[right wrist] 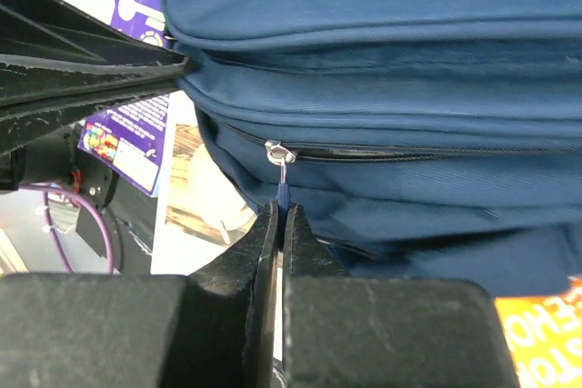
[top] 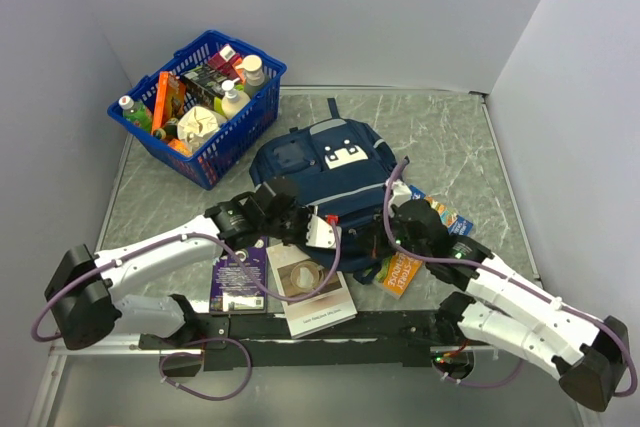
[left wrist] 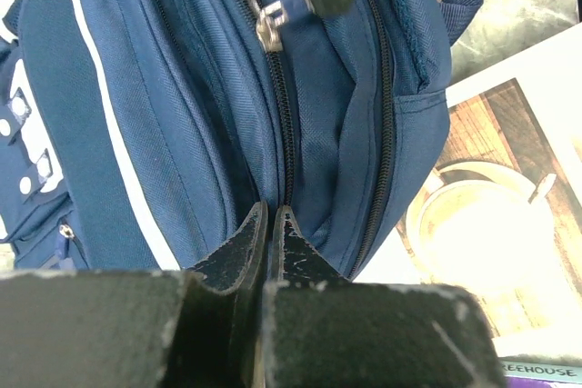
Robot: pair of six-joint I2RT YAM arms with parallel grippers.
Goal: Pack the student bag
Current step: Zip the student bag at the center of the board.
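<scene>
Lying flat in the middle of the table, the student bag has both arms at its near side. The left claw is squeezed shut, its tips touching the bag's cloth beside a zip. The right claw is pinched tight on a little blue zip pull
</scene>
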